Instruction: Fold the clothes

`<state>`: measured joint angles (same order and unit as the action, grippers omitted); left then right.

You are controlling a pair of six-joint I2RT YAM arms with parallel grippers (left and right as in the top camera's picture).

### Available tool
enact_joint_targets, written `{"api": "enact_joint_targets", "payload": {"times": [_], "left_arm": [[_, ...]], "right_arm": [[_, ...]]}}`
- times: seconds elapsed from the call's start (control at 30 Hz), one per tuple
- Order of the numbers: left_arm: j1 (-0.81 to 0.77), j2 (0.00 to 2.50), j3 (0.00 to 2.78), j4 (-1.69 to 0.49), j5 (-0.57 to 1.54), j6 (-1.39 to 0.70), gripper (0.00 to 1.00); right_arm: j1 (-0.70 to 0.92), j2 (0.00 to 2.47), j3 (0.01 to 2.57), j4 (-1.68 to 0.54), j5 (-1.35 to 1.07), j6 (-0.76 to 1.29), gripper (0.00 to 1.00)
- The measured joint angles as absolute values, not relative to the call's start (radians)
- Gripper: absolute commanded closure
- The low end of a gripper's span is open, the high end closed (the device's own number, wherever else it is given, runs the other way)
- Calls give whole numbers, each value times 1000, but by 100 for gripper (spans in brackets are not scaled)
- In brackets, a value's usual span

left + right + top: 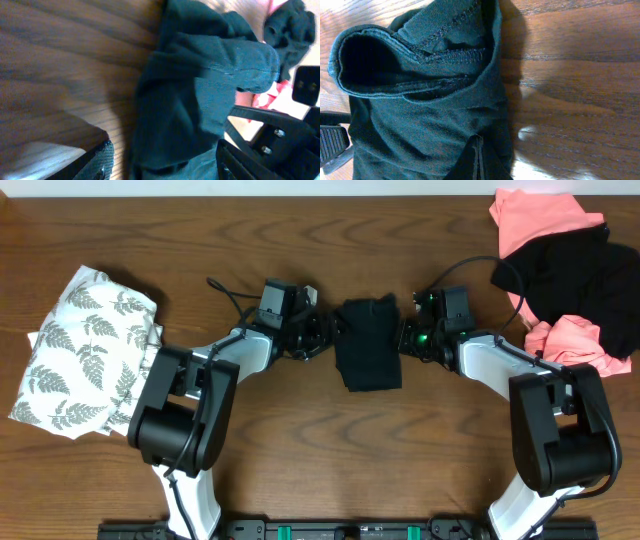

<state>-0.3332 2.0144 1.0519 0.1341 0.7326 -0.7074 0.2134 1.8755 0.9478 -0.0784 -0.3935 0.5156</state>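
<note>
A black garment lies folded into a narrow rectangle at the table's middle. My left gripper is at its left edge. In the left wrist view the left gripper is partly open, with the black garment lying between its fingers. My right gripper is at the garment's right edge. In the right wrist view the right gripper has its fingers pressed together on the edge of the black garment, whose stitched hem is rolled open at the top.
A white fern-print cloth lies folded flat at the left. A heap of coral and black clothes lies at the back right. Bare wooden table lies in front of the garment.
</note>
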Motion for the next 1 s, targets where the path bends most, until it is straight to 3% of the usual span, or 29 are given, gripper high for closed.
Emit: {"api": "enact_joint_targets", "payload": {"times": [0.27,0.47,0.6,0.87,1.0], "left_arm": [[-359,2034,1052,161,801,-767,33],[-396,2041,1052,170,809,-789,40],[-408,2050,1052,176,805,-789,55],[-410,2071,1046,185,785,-773,94],[-406,2070,1042,196,786,-743,94]], "right_arm": [[213,1876,948,-81,-393,516,99],[213,1876,948,-83,-393,516,99],[213,1876,948,-84,-393,516,99],[213,1876,948,-83,-402,509,99],[199,1873,948,-99,-427,480,96]]}}
